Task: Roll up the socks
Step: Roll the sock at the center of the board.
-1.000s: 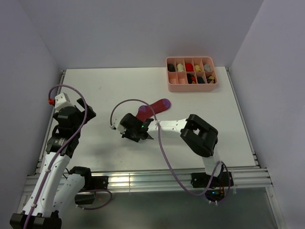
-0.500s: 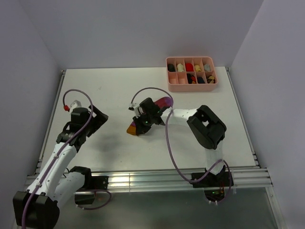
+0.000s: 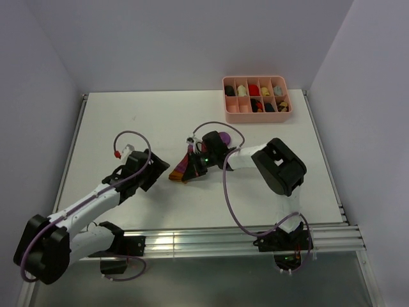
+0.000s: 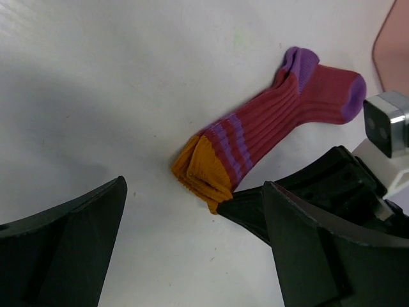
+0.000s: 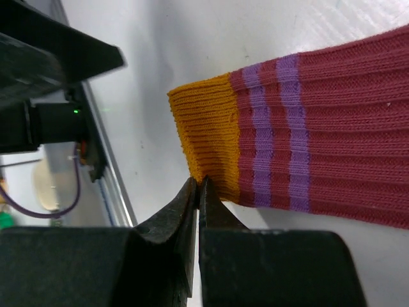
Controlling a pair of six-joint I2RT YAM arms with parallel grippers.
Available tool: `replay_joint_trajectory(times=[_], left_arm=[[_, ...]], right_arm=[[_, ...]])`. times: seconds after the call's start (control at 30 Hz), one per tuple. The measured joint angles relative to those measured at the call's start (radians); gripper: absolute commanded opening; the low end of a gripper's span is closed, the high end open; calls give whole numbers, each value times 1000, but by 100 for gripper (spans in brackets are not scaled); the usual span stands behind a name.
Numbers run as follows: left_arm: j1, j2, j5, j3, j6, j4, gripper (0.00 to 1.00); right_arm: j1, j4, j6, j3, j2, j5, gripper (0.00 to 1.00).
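A red sock (image 3: 183, 168) with purple stripes, an orange cuff and a purple toe lies flat on the white table, cuff toward the left arm. It also shows in the left wrist view (image 4: 268, 121) and in the right wrist view (image 5: 307, 128). My right gripper (image 3: 193, 167) is shut, and its tips (image 5: 199, 185) pinch the edge of the orange cuff. My left gripper (image 3: 157, 175) is open and empty, low over the table just left of the cuff, which lies ahead of its fingers (image 4: 70, 243).
A pink tray (image 3: 257, 118) with compartments holding several rolled socks stands at the back right. The right arm's purple cable (image 3: 217, 128) loops over the sock's toe end. The table's metal rail (image 3: 192, 240) runs along the near edge.
My left arm has swung in from the table's left side toward the sock's cuff. My right gripper has barely moved and is still shut at the edge of the orange cuff.
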Motion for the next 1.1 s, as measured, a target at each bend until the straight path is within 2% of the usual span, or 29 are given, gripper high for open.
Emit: replay_joint_trajectory(times=[0.3, 0.47, 0.7, 1.1], left_arm=[[-113, 243, -35, 12, -60, 90, 88], [-140, 276, -49, 34, -85, 119, 83], [-159, 313, -76, 35, -113, 143, 67], [-162, 374, -145, 53, -140, 195, 56]], right_arm=[[-46, 179, 169, -73, 53, -74, 0], [-56, 197, 183, -74, 53, -78, 0], [-56, 200, 187, -74, 53, -78, 0], [-56, 200, 190, -74, 53, -78, 0]])
